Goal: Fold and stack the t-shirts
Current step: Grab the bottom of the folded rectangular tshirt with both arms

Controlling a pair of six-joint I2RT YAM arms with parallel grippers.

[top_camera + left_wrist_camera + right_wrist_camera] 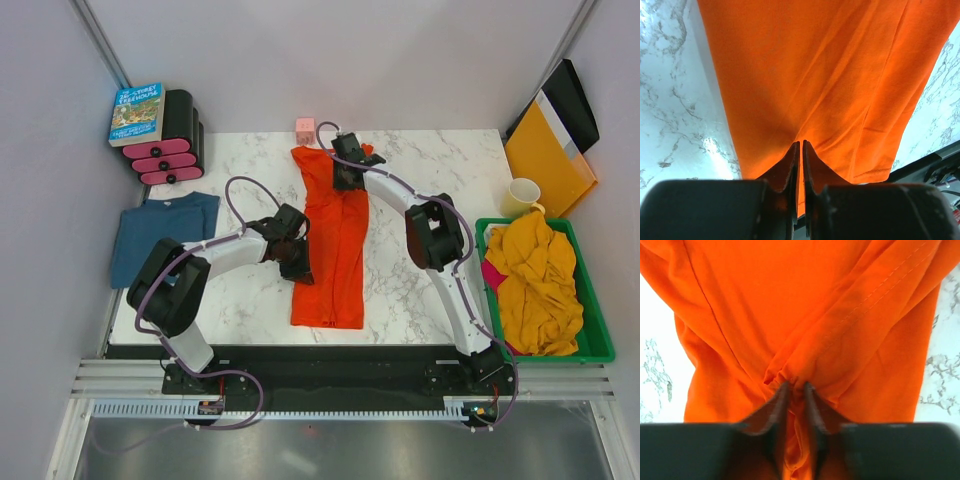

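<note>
An orange shirt (pixel 335 250) is laid lengthwise down the middle of the marble table (pixel 420 290), folded into a long narrow strip. Its near end lies close to the table's near edge, and its far end reaches almost to a small pink cube (pixel 305 128). The left gripper (pixel 297 266) is set at the strip's left edge, nearer its near end. In the left wrist view its jaws are seen all but pressed together, with a thin fold of orange cloth pinched between them. The right gripper (pixel 348 176) is placed at the shirt's far end. In the right wrist view its jaws are drawn close, and a puckered gather of the cloth is held between them. A teal shirt (pixel 165 232) is laid flat at the table's left edge, well apart from the orange one. A yellow shirt (pixel 540 280) is heaped in a green bin (pixel 598 330) at the right, with a bit of pink cloth (pixel 491 275) seen under it. A book (pixel 138 112) is rested on a small black and pink set of drawers at the far left corner. A mug (pixel 522 195) and a folder (pixel 545 150) are seen at the far right
</note>
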